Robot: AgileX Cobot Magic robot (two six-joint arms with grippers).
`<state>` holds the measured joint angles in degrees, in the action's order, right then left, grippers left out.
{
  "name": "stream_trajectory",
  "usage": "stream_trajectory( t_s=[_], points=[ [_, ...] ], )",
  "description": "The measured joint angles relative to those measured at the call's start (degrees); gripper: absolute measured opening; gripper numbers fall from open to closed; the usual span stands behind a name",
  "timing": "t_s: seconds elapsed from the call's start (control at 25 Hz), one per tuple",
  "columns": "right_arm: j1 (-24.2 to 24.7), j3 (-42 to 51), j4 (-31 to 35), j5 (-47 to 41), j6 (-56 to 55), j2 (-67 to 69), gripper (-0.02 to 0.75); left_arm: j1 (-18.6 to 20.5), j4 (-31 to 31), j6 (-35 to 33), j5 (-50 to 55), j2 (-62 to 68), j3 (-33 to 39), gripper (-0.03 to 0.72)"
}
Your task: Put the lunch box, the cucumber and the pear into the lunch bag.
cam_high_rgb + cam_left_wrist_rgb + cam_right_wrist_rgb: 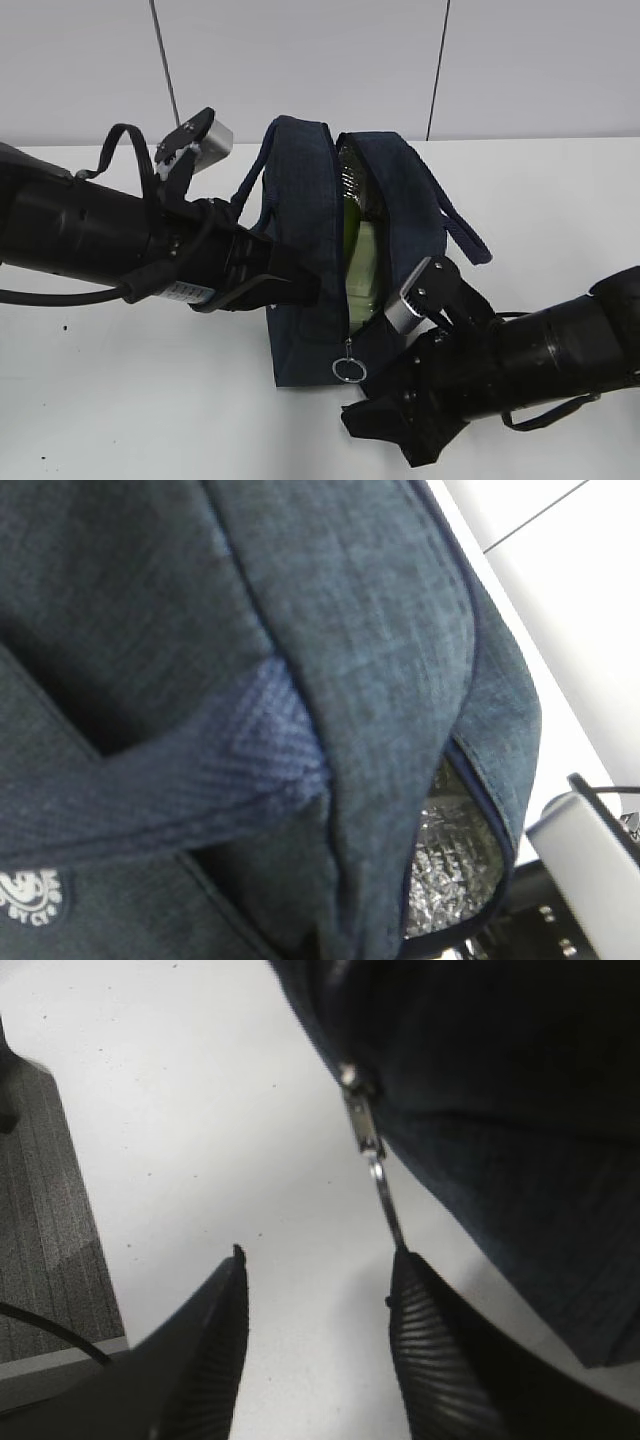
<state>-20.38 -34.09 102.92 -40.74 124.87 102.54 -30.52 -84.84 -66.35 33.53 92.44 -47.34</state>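
Right gripper [318,1290], jaws apart, has the ring pull [385,1200] at one fingertip (likely to zip); closed left gripper [300,290] braces the lunch bag [300,200].

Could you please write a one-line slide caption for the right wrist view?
Open right gripper beside the lunch bag, one fingertip at its silver ring pull.

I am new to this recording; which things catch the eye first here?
The navy lunch bag stands mid-table, unzipped, with the pale green lunch box inside. The left gripper presses its left side, and the open right gripper waits by the silver ring pull at the front.
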Motion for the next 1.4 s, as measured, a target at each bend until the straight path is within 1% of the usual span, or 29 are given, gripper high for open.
stream_trajectory(
  t_s=[0.28,0.4,0.48,0.6,0.84,1.0,1.2,1.28,1.4],
  points=[
    [0.00,-3.96,0.00,1.41,0.34,2.40,0.365,0.00,-0.13,0.00,0.00,0.00,0.00,-0.011],
    [0.00,-4.85,0.00,0.56,0.34,2.69,0.342,0.00,-0.29,0.00,0.00,0.00,0.00,-0.011],
    [0.00,-4.94,0.00,-0.27,0.34,2.69,0.307,0.00,-0.36,0.00,0.00,0.00,0.00,-0.011],
    [0.00,-4.94,0.00,-0.80,0.34,2.69,0.225,0.00,-0.67,0.00,0.00,0.00,0.00,-0.011],
    [0.00,-4.94,0.00,-1.14,0.34,2.69,0.122,0.05,-0.93,0.00,0.00,0.00,0.00,-0.011],
    [0.00,-5.20,0.00,-1.14,0.34,2.69,0.006,0.05,-1.20,0.00,0.00,0.00,0.00,-0.011],
    [0.00,-5.20,0.00,-1.34,0.23,2.69,0.006,0.05,-1.43,0.00,0.00,0.00,0.00,-0.011],
    [0.00,-5.20,0.00,-2.78,-0.61,2.69,0.006,0.05,-1.53,0.00,0.00,0.00,0.00,-0.011],
    [0.00,-5.20,-0.37,-7.40,-2.37,2.69,0.006,0.05,-1.66,0.00,0.00,0.00,0.00,-0.011]
  ],
)
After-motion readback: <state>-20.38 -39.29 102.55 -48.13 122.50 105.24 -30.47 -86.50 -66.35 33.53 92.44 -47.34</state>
